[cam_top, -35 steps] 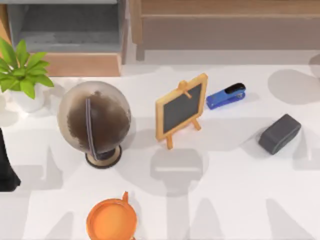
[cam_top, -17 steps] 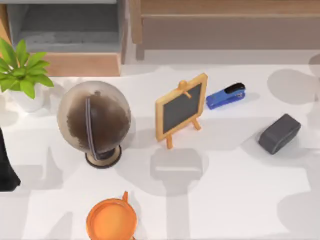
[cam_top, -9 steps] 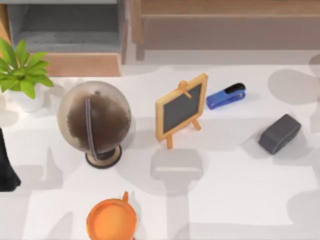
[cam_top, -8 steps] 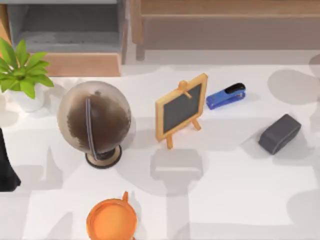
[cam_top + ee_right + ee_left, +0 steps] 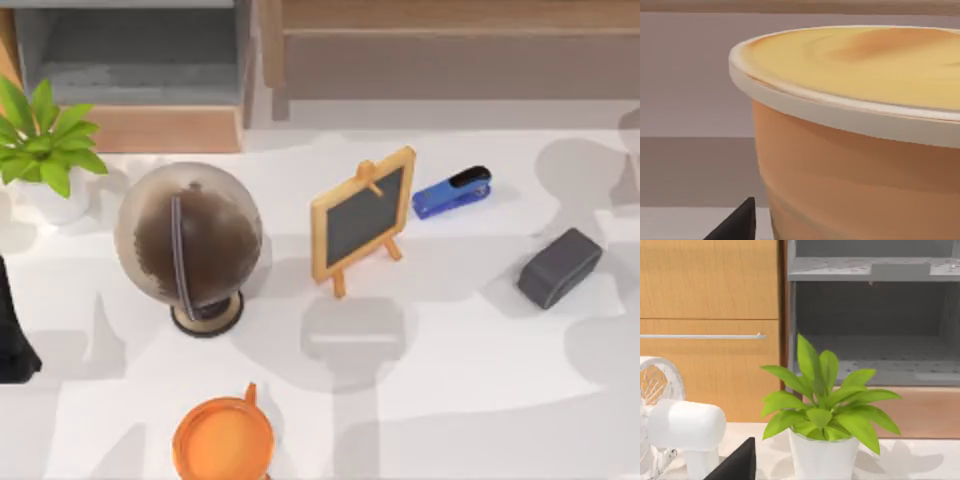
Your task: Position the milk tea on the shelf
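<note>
The milk tea (image 5: 222,440) is a big orange-brown cup with a pale rim. It is at my right gripper, outside the top view. The shelf (image 5: 140,75) is a grey open compartment at the back left; the left wrist view looks into the shelf (image 5: 875,375) from the front. A black part of my left arm (image 5: 12,335) sits at the table's left edge, and a dark tip of my left gripper (image 5: 737,465) shows in its wrist view. A dark tip of my right gripper (image 5: 737,222) shows beside the milk tea.
A brown globe (image 5: 190,240) on a stand is between an orange round object at the table's front edge and the shelf. A potted plant (image 5: 45,145) stands at the left, in front of the shelf. A small chalkboard easel (image 5: 362,215), a blue stapler (image 5: 452,192) and a dark grey block (image 5: 560,267) lie to the right. A white fan (image 5: 675,425) stands near the plant.
Only the shadows on the table's right side have shifted and spread. The globe and the other objects in the top view have not moved.
</note>
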Tool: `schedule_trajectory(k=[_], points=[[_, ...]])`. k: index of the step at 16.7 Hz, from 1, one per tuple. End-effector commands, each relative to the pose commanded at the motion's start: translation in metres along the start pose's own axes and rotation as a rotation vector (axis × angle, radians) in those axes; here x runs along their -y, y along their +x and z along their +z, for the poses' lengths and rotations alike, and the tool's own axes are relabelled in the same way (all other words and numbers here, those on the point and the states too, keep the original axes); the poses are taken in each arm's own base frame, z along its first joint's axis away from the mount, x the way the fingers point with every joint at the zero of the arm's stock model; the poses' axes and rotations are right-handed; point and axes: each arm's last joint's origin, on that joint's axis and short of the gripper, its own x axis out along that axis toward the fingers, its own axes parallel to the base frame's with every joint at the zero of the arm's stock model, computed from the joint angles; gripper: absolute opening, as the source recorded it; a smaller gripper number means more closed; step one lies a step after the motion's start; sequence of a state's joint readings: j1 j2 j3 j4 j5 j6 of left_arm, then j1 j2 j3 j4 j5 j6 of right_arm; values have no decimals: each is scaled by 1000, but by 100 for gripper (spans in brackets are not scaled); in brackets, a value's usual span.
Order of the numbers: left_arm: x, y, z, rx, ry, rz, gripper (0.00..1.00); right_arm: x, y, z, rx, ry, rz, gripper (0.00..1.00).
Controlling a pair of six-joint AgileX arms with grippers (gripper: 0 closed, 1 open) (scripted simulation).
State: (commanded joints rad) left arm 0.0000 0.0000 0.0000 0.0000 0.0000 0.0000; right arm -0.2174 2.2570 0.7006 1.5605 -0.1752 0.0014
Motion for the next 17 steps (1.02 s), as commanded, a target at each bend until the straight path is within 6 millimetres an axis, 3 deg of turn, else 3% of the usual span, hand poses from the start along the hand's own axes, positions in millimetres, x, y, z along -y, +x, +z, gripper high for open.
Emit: schedule_trajectory(k=[3,7,17], points=[[0,0,0,0,0,0,100,-1,18,1,0,0,0,100],[0,0,0,0,0,0,100,-1,20,1,-1,0,0,100],[0,0,0,0,0,0,100,-1,20,1,-1,0,0,25]])
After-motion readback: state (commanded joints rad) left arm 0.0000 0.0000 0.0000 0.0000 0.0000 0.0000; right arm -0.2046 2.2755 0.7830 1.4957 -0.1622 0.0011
